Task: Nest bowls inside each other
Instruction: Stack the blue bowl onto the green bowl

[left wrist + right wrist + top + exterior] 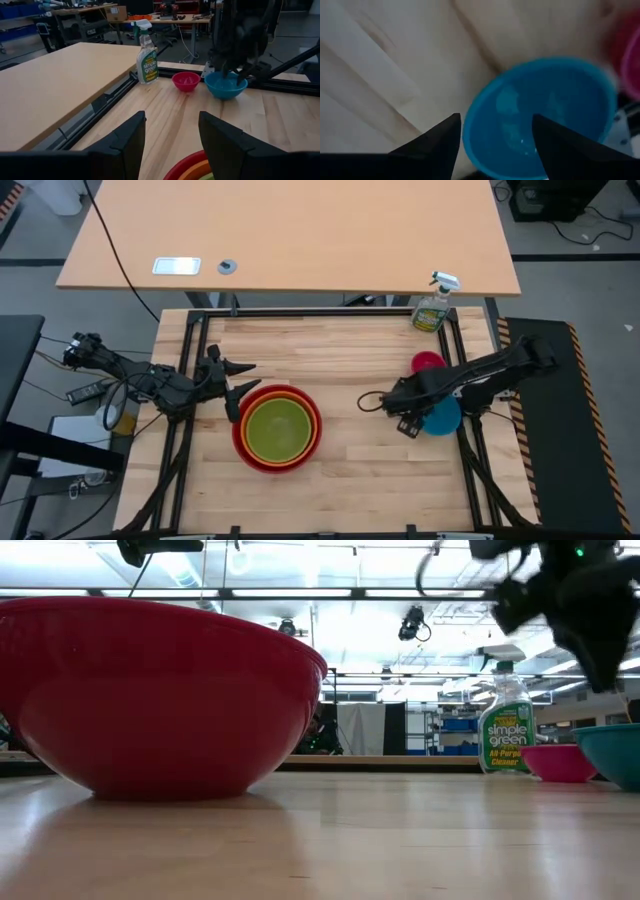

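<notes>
The red bowl [243, 442] stands on the table left of centre, with the orange bowl [311, 430] and the lime green bowl [278, 430] nested in it. The blue bowl [446, 418] and the pink bowl [428, 361] stand side by side at the right. My right gripper [495, 125] points down, open, above the blue bowl's [545, 110] left rim and touches nothing. My left gripper [245, 378] waits open high above the red bowl's far left rim.
A green spray bottle [432, 308] stands at the table's far right corner. A tan tabletop [290, 230] lies beyond the far edge. Bare wood [360, 450] lies between the nested bowls and the blue bowl.
</notes>
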Robot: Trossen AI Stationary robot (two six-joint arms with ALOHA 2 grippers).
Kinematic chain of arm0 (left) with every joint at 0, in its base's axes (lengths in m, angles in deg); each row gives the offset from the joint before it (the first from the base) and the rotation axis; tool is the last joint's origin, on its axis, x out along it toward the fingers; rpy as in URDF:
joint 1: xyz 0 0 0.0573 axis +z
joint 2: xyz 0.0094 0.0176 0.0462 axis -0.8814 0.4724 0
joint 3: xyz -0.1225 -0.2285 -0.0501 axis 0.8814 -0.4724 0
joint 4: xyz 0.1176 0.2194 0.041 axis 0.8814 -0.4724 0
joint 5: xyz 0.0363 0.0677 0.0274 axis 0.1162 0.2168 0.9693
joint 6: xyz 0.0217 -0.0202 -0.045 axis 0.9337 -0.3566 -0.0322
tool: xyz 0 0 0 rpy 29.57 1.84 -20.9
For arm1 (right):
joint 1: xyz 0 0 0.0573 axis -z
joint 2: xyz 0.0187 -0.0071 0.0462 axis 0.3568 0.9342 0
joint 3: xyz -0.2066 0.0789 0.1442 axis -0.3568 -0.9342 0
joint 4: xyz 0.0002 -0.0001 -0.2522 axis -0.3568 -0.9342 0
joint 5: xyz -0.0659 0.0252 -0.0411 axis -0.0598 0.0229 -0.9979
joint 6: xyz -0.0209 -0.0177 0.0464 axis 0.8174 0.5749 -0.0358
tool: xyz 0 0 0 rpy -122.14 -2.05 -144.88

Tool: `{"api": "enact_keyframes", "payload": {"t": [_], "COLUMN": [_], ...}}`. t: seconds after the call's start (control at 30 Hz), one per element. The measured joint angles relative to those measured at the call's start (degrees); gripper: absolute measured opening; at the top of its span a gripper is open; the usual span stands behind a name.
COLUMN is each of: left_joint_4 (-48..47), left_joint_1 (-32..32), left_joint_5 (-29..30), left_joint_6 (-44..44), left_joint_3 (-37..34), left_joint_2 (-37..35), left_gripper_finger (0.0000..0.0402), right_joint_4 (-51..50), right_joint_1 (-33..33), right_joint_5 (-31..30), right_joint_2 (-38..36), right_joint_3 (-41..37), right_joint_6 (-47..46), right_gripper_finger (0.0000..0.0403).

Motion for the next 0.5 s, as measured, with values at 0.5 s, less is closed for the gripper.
{"api": "enact_keyframes", "payload": {"t": [0.5], "left_joint_4": [0.0], "left_joint_1": [0.0], "left_joint_5": [0.0], "left_joint_6": [0.0], "left_joint_3": [0.0], "left_joint_2": [0.0], "left_gripper_finger": [0.0188], "right_joint_4": [3.9], "right_joint_1": [1.9], "right_joint_5": [5.4], "right_joint_2": [12.2], "right_joint_3": [-2.0], "right_joint_6": [4.4], "right_gripper_finger": [0.0258]}}
